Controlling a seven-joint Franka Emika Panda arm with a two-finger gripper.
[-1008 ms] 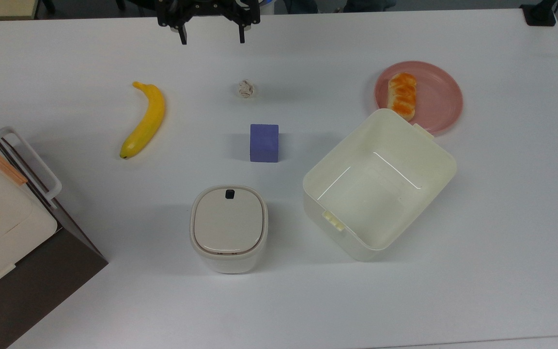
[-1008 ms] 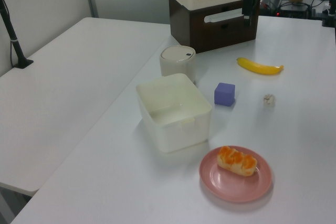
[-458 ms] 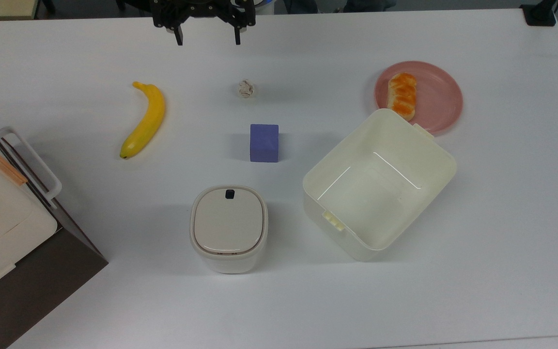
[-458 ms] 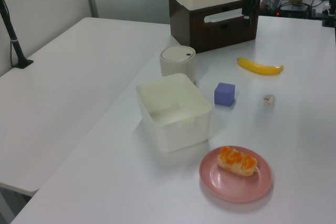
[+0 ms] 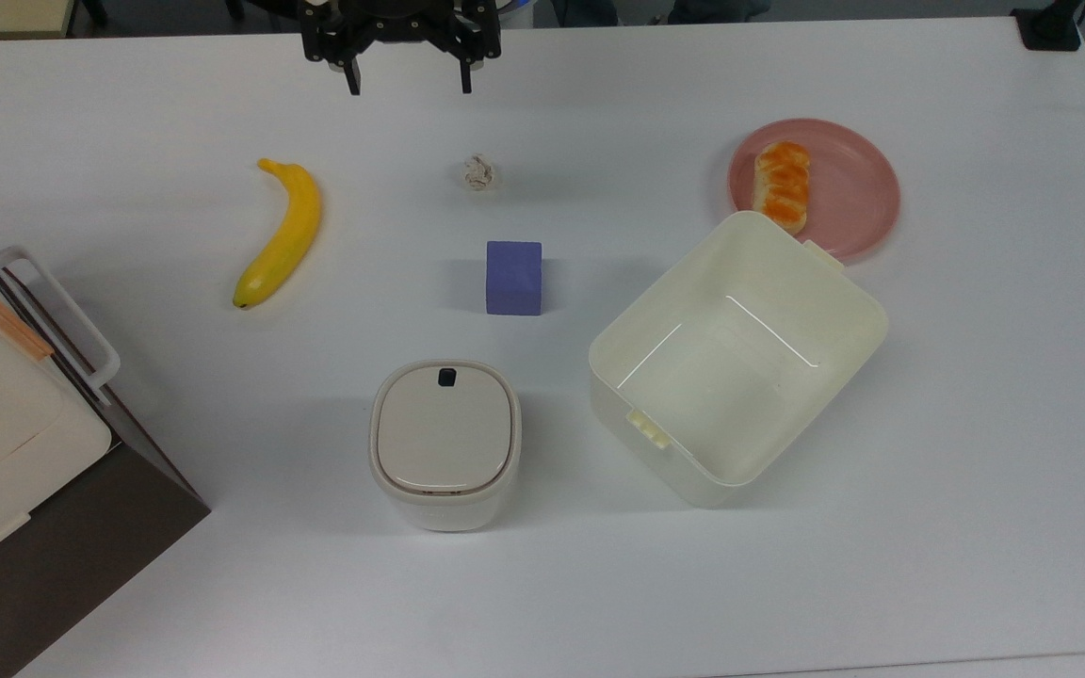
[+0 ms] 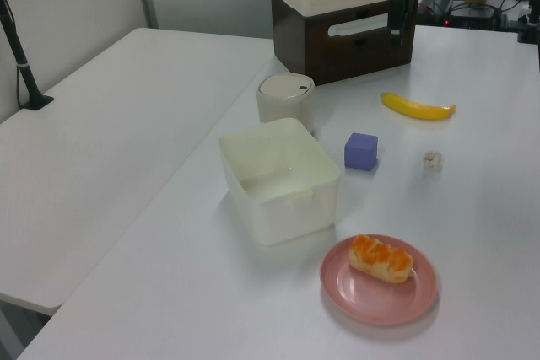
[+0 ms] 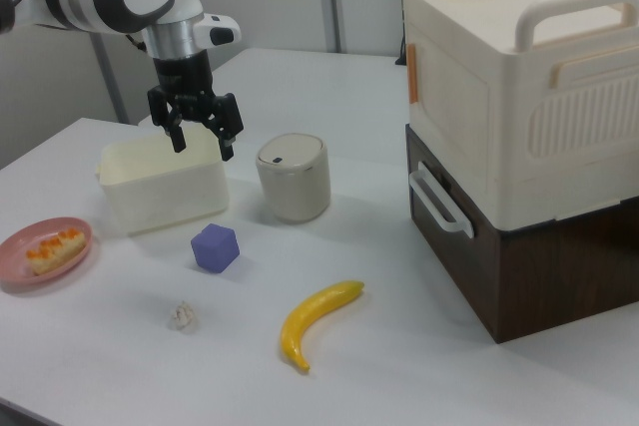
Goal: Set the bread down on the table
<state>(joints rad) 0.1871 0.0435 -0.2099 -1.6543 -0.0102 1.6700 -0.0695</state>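
- One black two-finger gripper hangs in the air at the far edge of the white table in the top view, its fingers spread wide with nothing between them; in the right view it points downward, raised above everything on the table.
- Closest to the gripper is a tiny whitish paper wad, just past the fingertips toward the top view's bottom.
- A purple block sits further out along that same line, beyond the wad.
- A yellow banana lies off to the gripper's side, toward the top view's left, well apart from the fingers.
- The bread is far from the gripper, toward the top view's right, lying on a round pink plate and not on the bare table.
- The bread's long axis runs from the top view's top to its bottom, tilted slightly, with the lower end pointing at the corner of a cream open tub. Its glossy orange-brown top faces up. In the left view it lies across the plate, nearly left to right.
- The tub overlaps the plate's edge in the top view.
- A cream lidded canister with a small dark button stands beyond the purple block, farther from the gripper.
- Farthest out, at the top view's left edge, a cream handled case rests on a brown box.
- No writing or labels can be read on anything.
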